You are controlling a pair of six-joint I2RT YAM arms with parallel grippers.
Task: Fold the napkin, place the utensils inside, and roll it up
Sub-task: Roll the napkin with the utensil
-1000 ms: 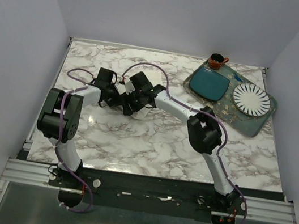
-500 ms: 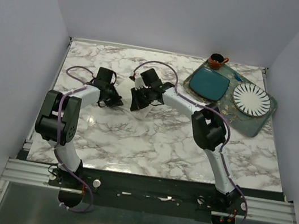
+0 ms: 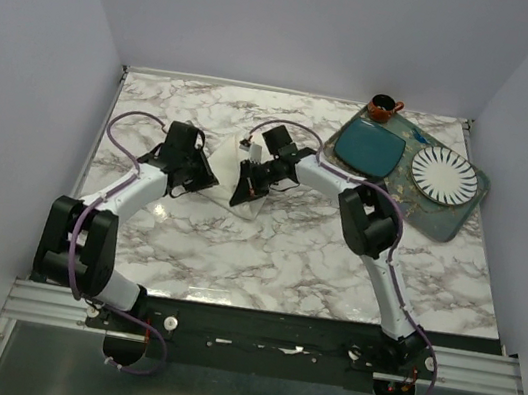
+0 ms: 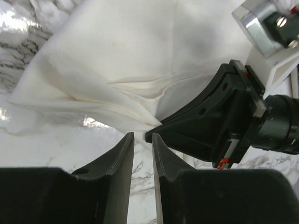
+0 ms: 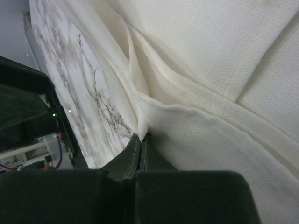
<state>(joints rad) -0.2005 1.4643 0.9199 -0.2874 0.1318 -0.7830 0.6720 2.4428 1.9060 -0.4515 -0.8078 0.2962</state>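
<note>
Closing within the last second, the right gripper point(image 5: 139, 145) now pinches a doubled edge of the napkin point(image 5: 210, 70) at its fingertips, while the left gripper point(image 4: 142, 140) has parted slightly and holds nothing, its tips just short of the cloth's nearest fold. That reads as a hand-over mid-fold, so the folding looks unfinished and the rolling still ahead. No brand, label or writing is legible.
</note>
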